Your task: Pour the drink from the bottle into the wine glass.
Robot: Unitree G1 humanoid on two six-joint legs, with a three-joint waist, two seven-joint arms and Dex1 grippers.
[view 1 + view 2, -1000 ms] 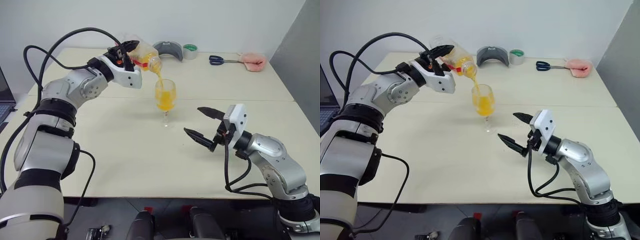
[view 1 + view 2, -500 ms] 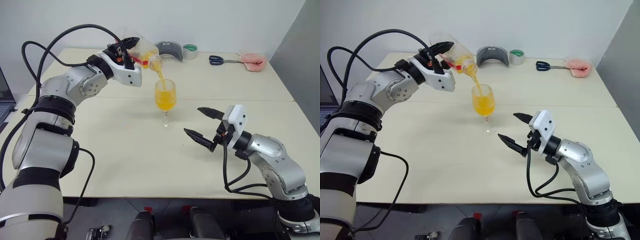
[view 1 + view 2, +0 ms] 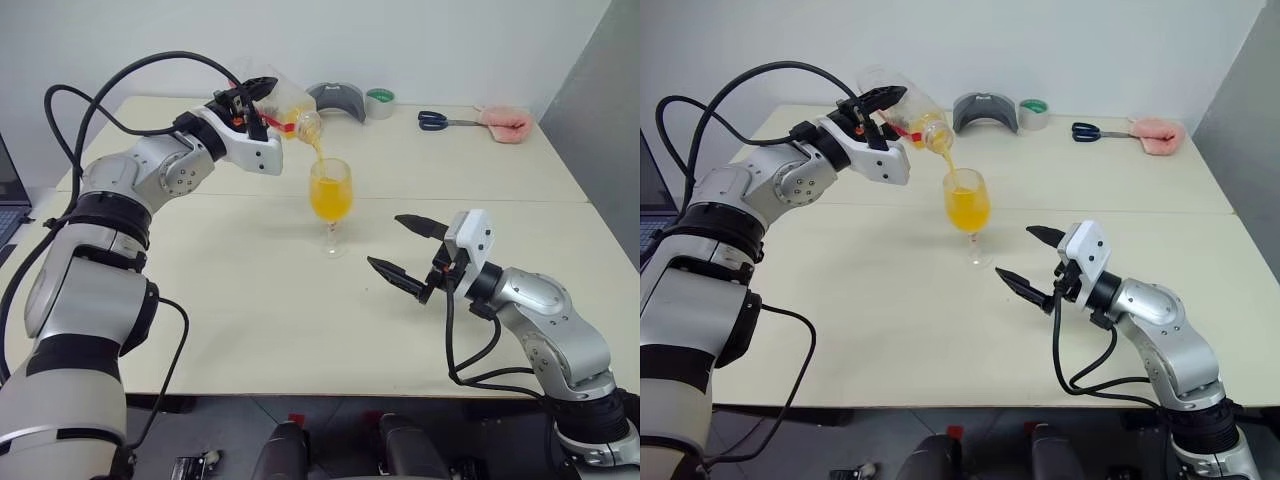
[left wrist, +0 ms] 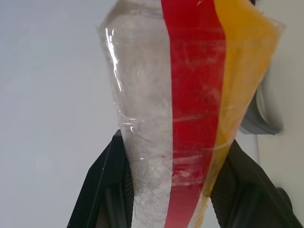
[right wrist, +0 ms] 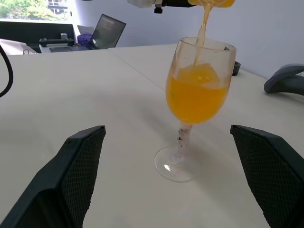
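Observation:
My left gripper is shut on the clear bottle, which is tipped mouth-down over the wine glass. A thin stream of orange drink falls from the bottle's mouth into the bowl, which is well over half full. In the left wrist view the bottle shows its red strip label, with drink along one side and my black fingers on both sides. The glass stands upright on the table. To the right of the glass and nearer me, my right gripper hovers open with nothing in it.
Along the table's far edge lie a grey curved object, a roll of tape, blue-handled scissors and a pink cloth. A laptop sits off the table's left side.
The drink in the wine glass has risen, and the bottle holds less. Both arms have stayed in place.

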